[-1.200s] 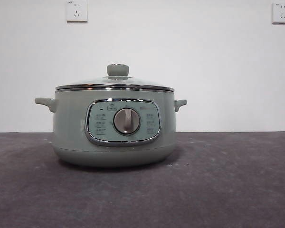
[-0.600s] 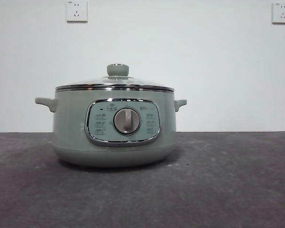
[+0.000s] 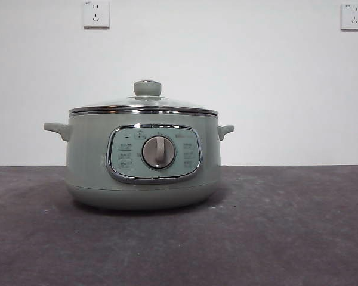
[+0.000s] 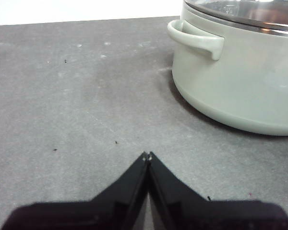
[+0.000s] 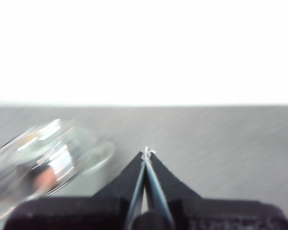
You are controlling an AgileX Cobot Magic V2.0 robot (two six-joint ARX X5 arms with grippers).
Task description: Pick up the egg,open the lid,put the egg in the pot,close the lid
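Grey matte table [image 3: 298,226], round glass-lidded pot [image 3: 83,161]

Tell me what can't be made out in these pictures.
- Right wrist view: a motion-blurred shiny glassy thing beside the right gripper; unidentifiable.
- Egg: seen clearly in no view.
- Front view: panel icons on the pot too small.
- Left wrist view: lid cut off by the edge.
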